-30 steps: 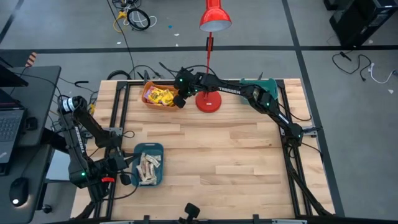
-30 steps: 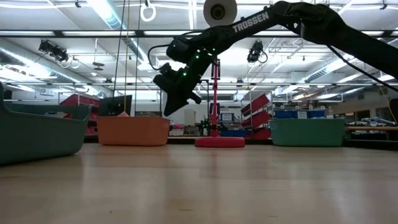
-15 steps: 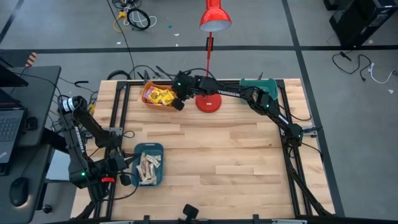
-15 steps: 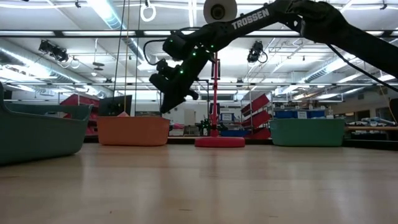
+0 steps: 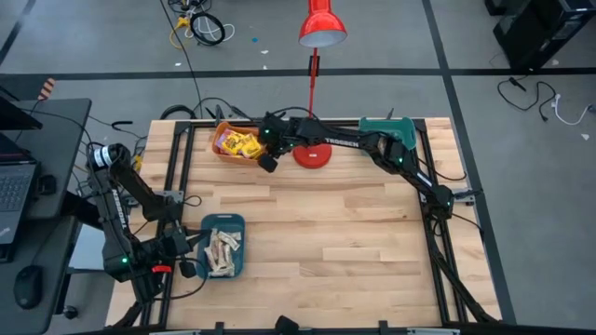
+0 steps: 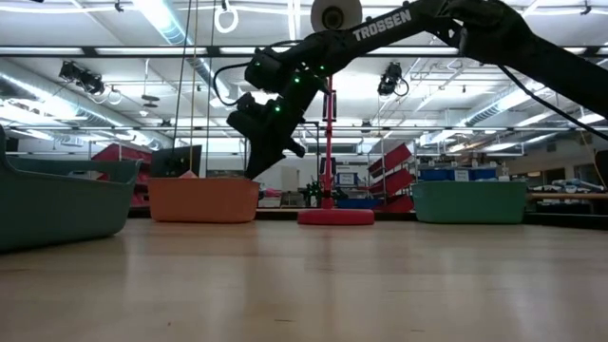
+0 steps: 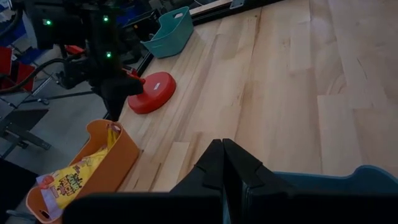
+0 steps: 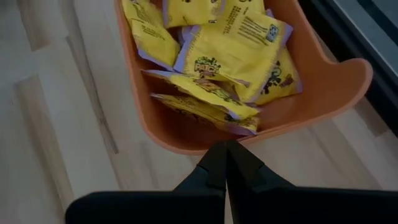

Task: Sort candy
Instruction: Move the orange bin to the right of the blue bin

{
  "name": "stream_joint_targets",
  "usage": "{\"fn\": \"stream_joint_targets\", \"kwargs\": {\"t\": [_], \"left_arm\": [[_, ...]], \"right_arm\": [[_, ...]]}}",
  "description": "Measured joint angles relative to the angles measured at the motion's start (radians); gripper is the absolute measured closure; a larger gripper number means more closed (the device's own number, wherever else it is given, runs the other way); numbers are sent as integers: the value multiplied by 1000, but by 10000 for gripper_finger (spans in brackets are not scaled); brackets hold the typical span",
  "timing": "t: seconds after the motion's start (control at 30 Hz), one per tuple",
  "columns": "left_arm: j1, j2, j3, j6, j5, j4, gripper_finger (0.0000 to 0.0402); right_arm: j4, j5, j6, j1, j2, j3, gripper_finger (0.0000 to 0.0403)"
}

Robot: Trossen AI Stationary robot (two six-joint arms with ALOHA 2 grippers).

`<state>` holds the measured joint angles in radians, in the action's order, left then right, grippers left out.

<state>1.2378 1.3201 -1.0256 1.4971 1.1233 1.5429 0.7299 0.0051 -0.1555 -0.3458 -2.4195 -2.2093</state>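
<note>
An orange bin (image 5: 219,140) at the table's far left holds yellow candy packets (image 8: 230,50). My right gripper (image 8: 225,149) hangs shut and empty just above the bin's near rim (image 8: 186,140); the high view shows this gripper (image 5: 265,160) at the bin's right end. Pale beige candy bars (image 5: 222,253) lie in a teal bin (image 5: 207,225) near the table's left front. My left gripper (image 7: 222,146) waits shut beside that teal bin, at the table's left edge.
A red lamp base (image 5: 312,154) stands right of the orange bin, close to my right arm, with its pole and shade above it. A second teal bin (image 5: 382,124) sits at the far right. The middle and near right of the wooden table (image 5: 354,233) show bare boards.
My right gripper has drifted a little toward the table's near side, closer over the orange bin's near rim, and stays shut at about the same height.
</note>
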Motion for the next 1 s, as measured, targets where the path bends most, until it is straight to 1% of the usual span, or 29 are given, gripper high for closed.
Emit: {"fn": "stream_joint_targets", "kwargs": {"t": [0.57,0.8,0.9,1.0], "left_arm": [[0,0,0,0,-11,-5,402],[0,0,0,0,-11,-5,402],[0,0,0,0,-11,-4,402],[0,0,0,0,-11,-5,402]], "right_arm": [[-8,0,-33,46,0,0,403],[-70,-14,-27,77,0,0,403],[-114,20,-2,80,0,0,403],[-127,22,0,69,0,0,403]]}}
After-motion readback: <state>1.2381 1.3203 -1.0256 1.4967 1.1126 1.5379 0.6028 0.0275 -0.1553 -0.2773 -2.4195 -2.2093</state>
